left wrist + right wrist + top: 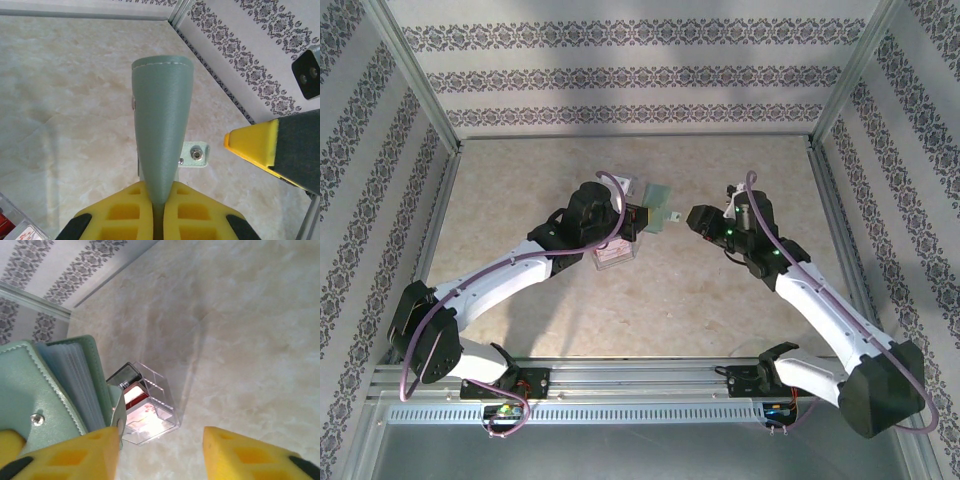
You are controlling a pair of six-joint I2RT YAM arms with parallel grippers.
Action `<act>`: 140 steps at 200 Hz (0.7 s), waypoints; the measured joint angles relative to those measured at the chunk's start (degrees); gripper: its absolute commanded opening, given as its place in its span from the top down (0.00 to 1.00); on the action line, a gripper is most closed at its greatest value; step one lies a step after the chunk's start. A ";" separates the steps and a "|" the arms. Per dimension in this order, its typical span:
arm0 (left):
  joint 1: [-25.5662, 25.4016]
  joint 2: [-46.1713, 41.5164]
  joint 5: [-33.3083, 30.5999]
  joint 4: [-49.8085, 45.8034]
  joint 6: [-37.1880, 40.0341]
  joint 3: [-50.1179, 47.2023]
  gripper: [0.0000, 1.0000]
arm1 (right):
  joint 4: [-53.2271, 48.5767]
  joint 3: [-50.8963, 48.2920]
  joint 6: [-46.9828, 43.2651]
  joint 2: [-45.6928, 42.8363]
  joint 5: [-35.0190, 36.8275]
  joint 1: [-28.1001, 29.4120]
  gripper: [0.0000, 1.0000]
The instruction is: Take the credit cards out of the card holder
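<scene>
1. Nearest you, both arms reach from the near rail over the marbled beige table (pixel 670 310) and meet toward its middle.
2. A little farther out, the clear plastic tray with red and black contents (pixel 615 256) sits on the table just under your left wrist; it looks placed to receive whatever comes out of the holder, though you cannot tell whether its contents are cards.
3. Above the tray, your left gripper (pixel 156 202) has its yellow pads pressed together on one edge of the small pale teal soft card holder (pixel 162 125); the holder is lifted clear of the table and stands out from the fingers, apparently so that its open side is offered to the other arm.
4. Facing it, your right gripper (pixel 160 455) has its fingers spread with nothing between them; one yellow finger sits just beside the holder's snap-button corner, which reads as lining up for a pull, not a grip.
5. Inside the holder, a fan of clear plastic sleeves (pixel 75 372) is visible; the credit cards themselves cannot be made out there, so judge the extraction as not yet done.
6. Farthest off, the patterned wall panels (pixel 620 75) close the scene.
</scene>
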 measured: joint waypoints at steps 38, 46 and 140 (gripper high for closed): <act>2.03 -0.04 2.89 1.25 -1.99 -0.70 1.00 | 7.80 -3.04 -1.16 -0.83 -7.89 -0.52 0.25; 2.71 -0.09 3.67 1.44 -2.43 -0.92 1.00 | 10.27 -3.78 -1.18 -0.83 -9.94 -0.96 0.22; 11.63 -5.18 19.71 12.37 -12.28 -6.23 1.00 | 36.85 -7.15 2.19 5.22 -27.52 -3.34 0.23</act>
